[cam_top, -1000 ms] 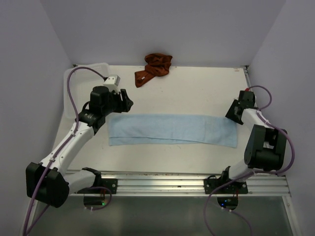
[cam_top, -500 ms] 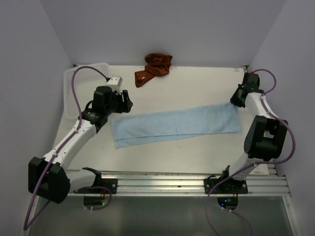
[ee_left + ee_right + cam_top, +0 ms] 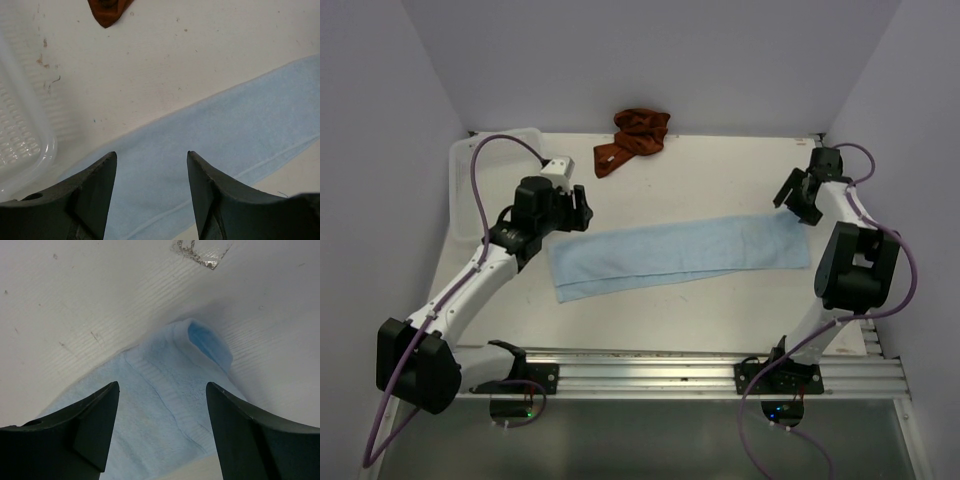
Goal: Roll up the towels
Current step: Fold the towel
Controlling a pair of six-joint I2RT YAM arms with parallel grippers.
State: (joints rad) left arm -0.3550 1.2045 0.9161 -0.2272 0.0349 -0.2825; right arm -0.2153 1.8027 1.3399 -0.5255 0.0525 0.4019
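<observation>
Blue towel flat on worktop, now skewed: right end dragged farther back. Right end effector just released that corner, jaws wide. Left end effector open, empty, over left end. Rolling not started.

Overhead plus wrist close-ups sharing towel

Both the left arm and the right arm are being shown with white link shells and bulky black joint housings. A purple cable is being routed along each. Small green lights are being displayed at the black bases toward six o'clock. Dark, matte, wedge-shaped fingers are being presented by the left pincer and the right pincer.
</observation>
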